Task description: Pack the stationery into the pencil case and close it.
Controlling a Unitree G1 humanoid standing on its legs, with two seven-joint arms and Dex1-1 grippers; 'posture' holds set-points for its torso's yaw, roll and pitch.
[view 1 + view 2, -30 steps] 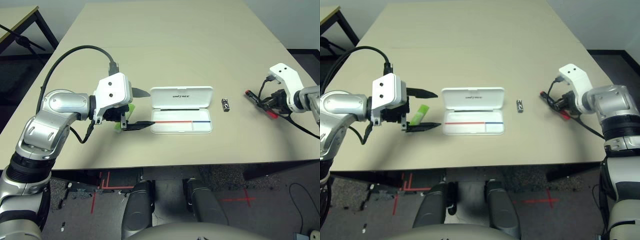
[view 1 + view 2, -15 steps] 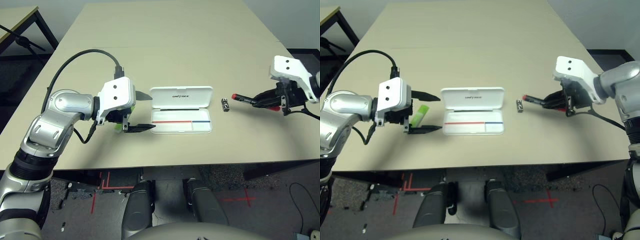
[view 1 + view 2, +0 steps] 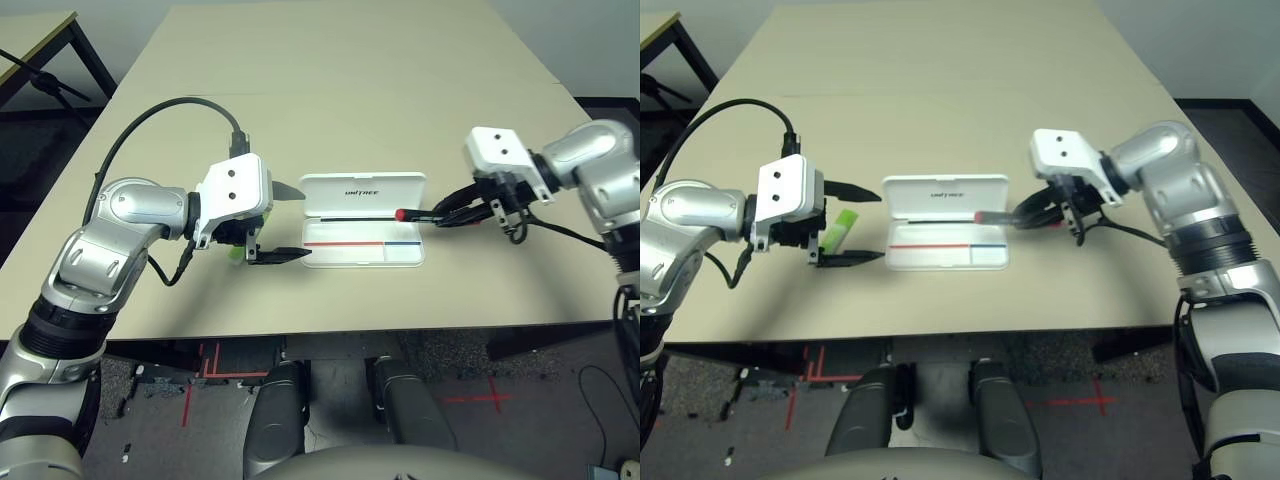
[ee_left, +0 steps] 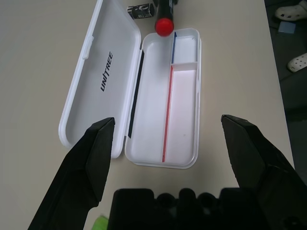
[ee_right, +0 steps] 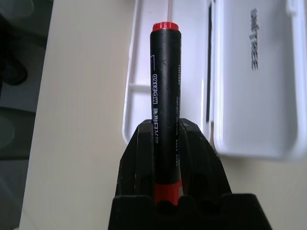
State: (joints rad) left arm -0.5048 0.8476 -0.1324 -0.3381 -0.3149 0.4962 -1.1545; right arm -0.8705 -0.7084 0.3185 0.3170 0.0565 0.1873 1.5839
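The pencil case [image 3: 363, 250] lies open at the table's middle, its lid [image 3: 363, 193] flat behind the tray. My right gripper [image 3: 455, 210] is shut on the red marker [image 5: 165, 96]. It holds the marker level, with the red end [image 3: 400, 213] over the case's right end. The tiny black-and-silver piece [image 4: 140, 10] lies just right of the case, under that gripper. My left gripper [image 3: 290, 222] stands open at the case's left end with nothing between its fingers. The light-green highlighter [image 3: 838, 230] lies on the table beneath it.
The beige table [image 3: 330, 90] stretches far behind the case. Its front edge is close below the case. A second table [image 3: 30, 30] stands at the far left. A black cable [image 3: 160, 105] arcs over my left arm.
My right gripper has carried the red marker leftward from the table's right side to over the case's right end. My left gripper sank slightly, then stayed still.
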